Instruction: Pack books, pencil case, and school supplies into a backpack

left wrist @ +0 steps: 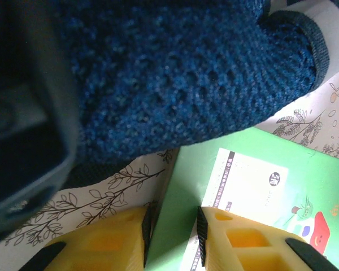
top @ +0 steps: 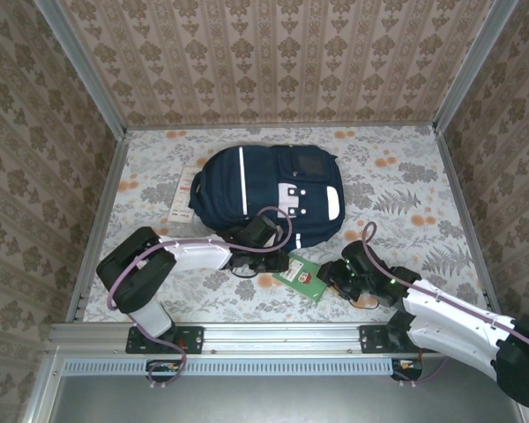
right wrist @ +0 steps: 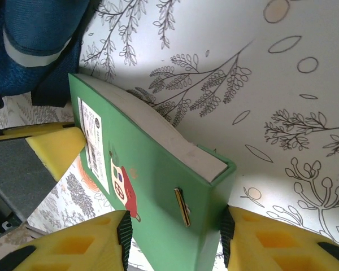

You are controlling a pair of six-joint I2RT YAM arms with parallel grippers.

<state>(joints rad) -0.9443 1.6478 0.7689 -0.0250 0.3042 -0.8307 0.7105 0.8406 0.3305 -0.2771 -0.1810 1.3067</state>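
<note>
— Green cover in your right gripper [right wrist: 175, 226]: is that one of the books?

— Yes. My right jaws are closed partway on the green book [right wrist: 152, 169], with one yellow pad pressed to each side of its near corner. That end is tipped up off the flower-printed table [top: 397, 185], and the cover with the red-and-white picture shows beside my left pad.

— And your left gripper [left wrist: 172, 226]?

— It sits at the book's far end, with its jaws only a narrow way apart. The book's edge runs through the gap between them. From my right wrist I see one of its fingertips [right wrist: 53, 149] touching the cover by the white label. Whether it actually pinches the book, I cannot tell.

— Where is the backpack [top: 264, 189]?

— Just beyond both grippers, lying flat in the middle of the table with its white stripe and pale patch facing up. Its navy knit fabric looms right over my left fingers, close to the book.

— Anything farther out?

— The white packet with red print [top: 183, 196] lies on the table just beside the backpack's left side.
</note>
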